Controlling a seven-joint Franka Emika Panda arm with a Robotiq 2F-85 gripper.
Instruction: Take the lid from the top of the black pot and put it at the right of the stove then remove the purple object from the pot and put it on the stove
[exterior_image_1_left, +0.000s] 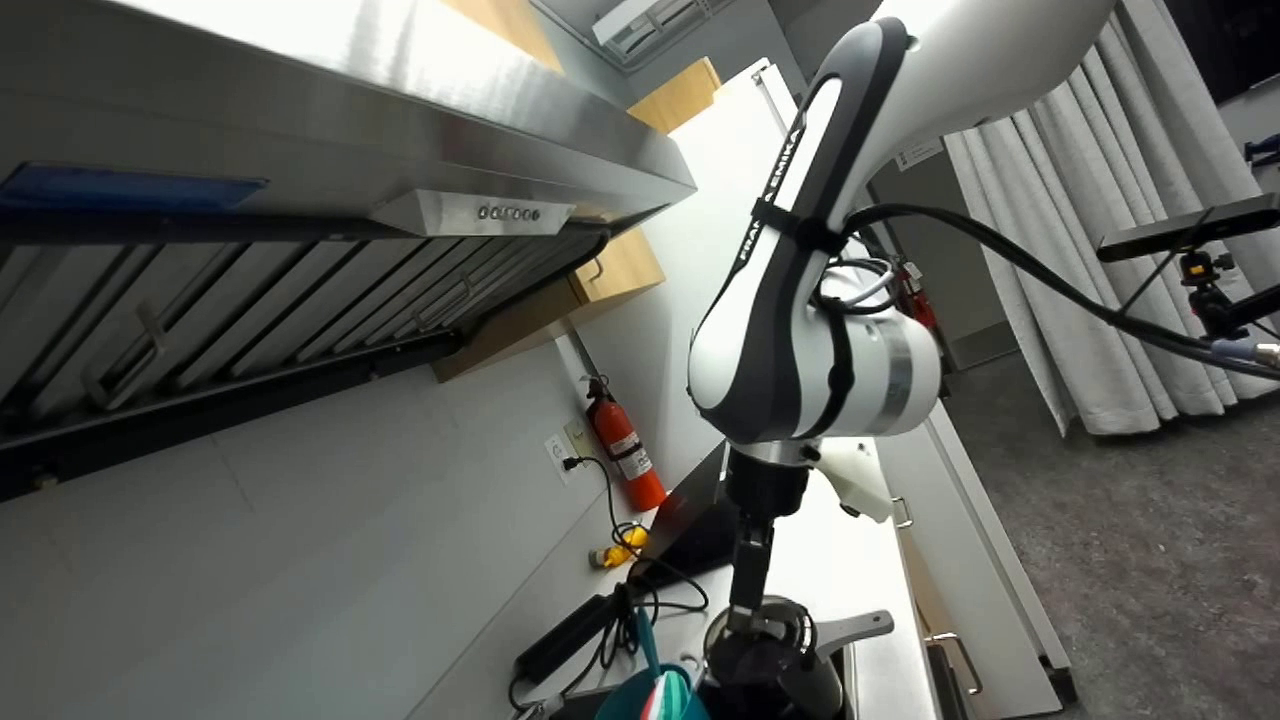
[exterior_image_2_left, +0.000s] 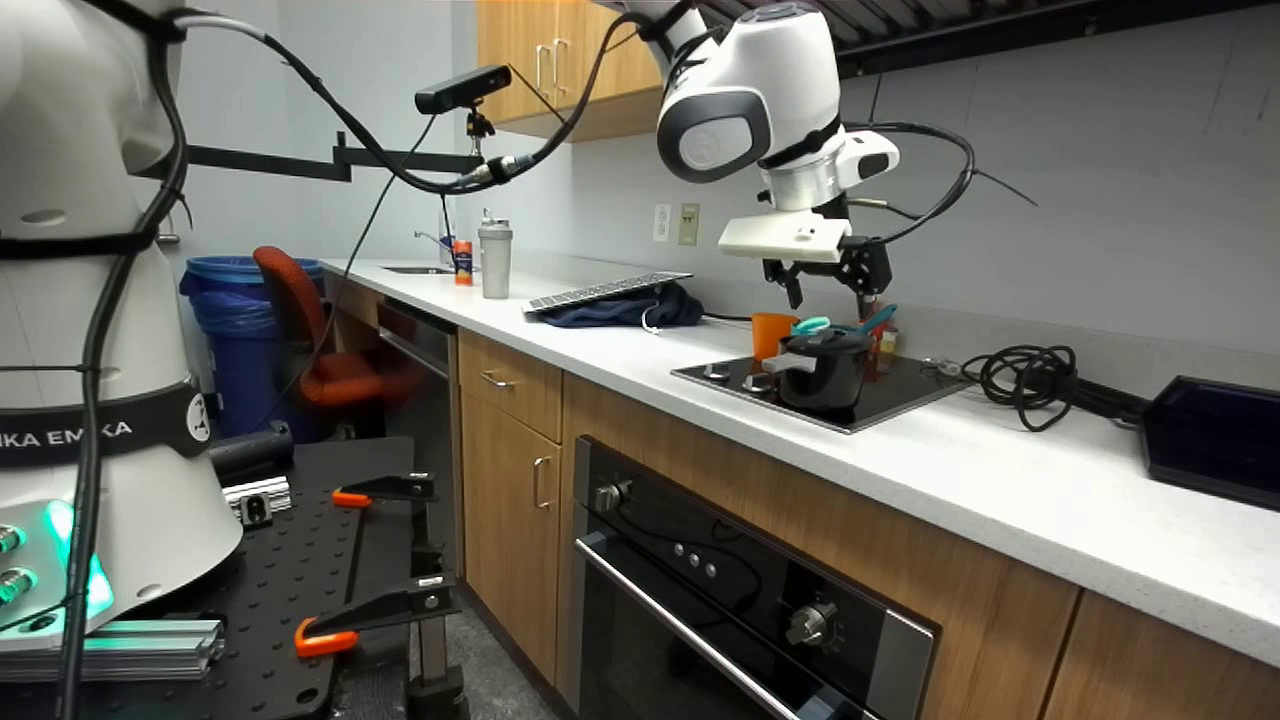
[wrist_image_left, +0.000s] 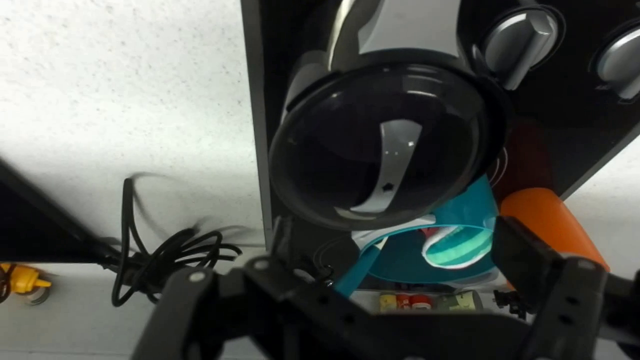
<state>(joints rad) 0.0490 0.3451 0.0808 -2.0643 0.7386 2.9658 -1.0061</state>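
Observation:
The black pot (exterior_image_2_left: 828, 388) stands on the black stove (exterior_image_2_left: 912, 388), with a grey handle that also shows in the wrist view (wrist_image_left: 410, 27). The lid (wrist_image_left: 335, 145), round, dark and glossy with a curved grey strip across it, appears to cover the pot's top. It shows as a dark top in an exterior view (exterior_image_2_left: 838, 343). The purple object is out of view or hidden. My gripper (exterior_image_2_left: 832, 308) is open and empty, pointing down above the pot. In the wrist view its fingers (wrist_image_left: 395, 235) are spread wide, below the lid in the picture.
A teal cup (wrist_image_left: 472, 202) with a striped cloth and a teal utensil stands close to the pot. An orange cup (wrist_image_left: 552, 222) stands beside it. Small bottles (wrist_image_left: 415, 302) stand by the wall. Cables (exterior_image_2_left: 1025, 378) and a black tray (exterior_image_2_left: 1215, 440) lie on the counter (exterior_image_2_left: 1000, 480). A hood (exterior_image_1_left: 400, 130) hangs above.

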